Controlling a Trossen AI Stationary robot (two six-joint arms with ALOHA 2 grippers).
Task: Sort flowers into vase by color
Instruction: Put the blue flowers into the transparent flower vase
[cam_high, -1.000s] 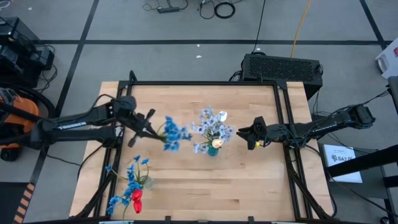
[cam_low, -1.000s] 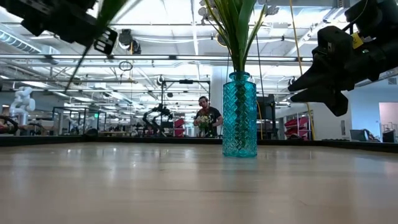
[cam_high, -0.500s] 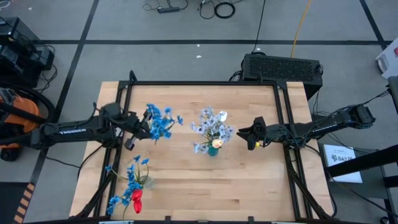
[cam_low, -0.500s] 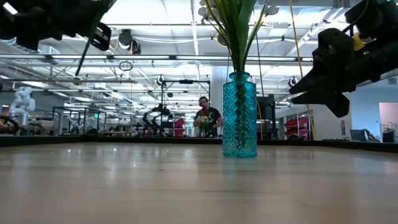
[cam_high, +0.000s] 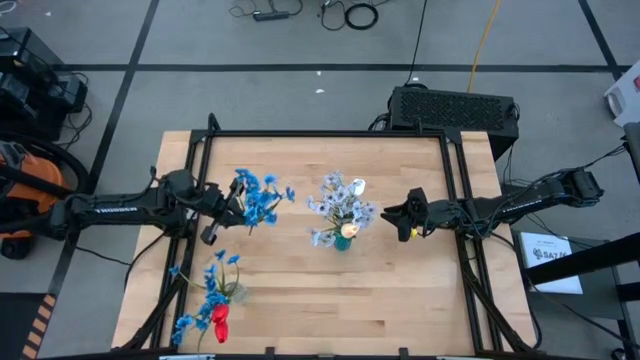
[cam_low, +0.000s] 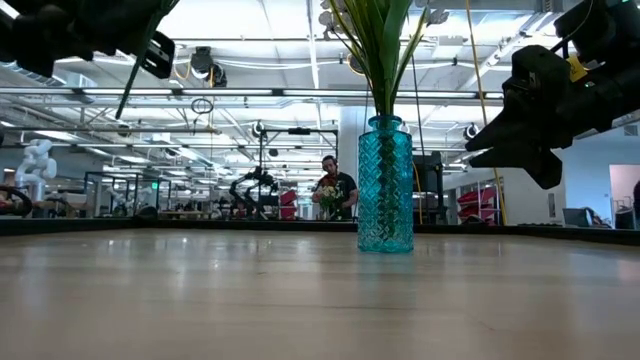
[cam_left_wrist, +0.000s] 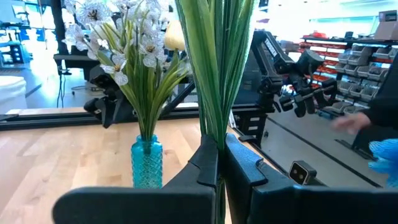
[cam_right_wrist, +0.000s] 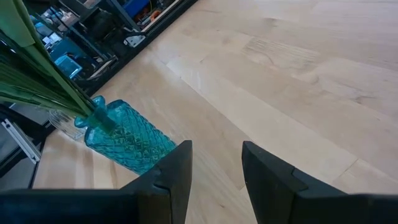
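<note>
Flowers first: a bright blue spray (cam_high: 257, 196) is up in the air left of the teal vase (cam_high: 343, 240), its long flat green stems (cam_left_wrist: 214, 68) pinched tight between the dark fingers of the left gripper (cam_high: 228, 207). From the left wrist view those fingers (cam_left_wrist: 208, 163) are clamped flush on the stem bundle, blade-like leaves fanning upward.

The vase itself is faceted, diamond-cut glass, narrow at the neck, standing upright near the middle of the pale wooden table (cam_high: 400, 290). It already carries pale grey-blue sprays (cam_high: 338, 203) and two tulips, one white and one pale peach.

Right of the vase, the right gripper (cam_high: 398, 218) hangs well above the tabletop, jaws parted with nothing between them; its wrist view shows the two blunt fingers (cam_right_wrist: 176, 172) apart and bare wood grain in the gap.

Well to the front-left of the vase stand more flowers: blue sprays (cam_high: 212, 283) and red tulips, in a clear glass vase.
</note>
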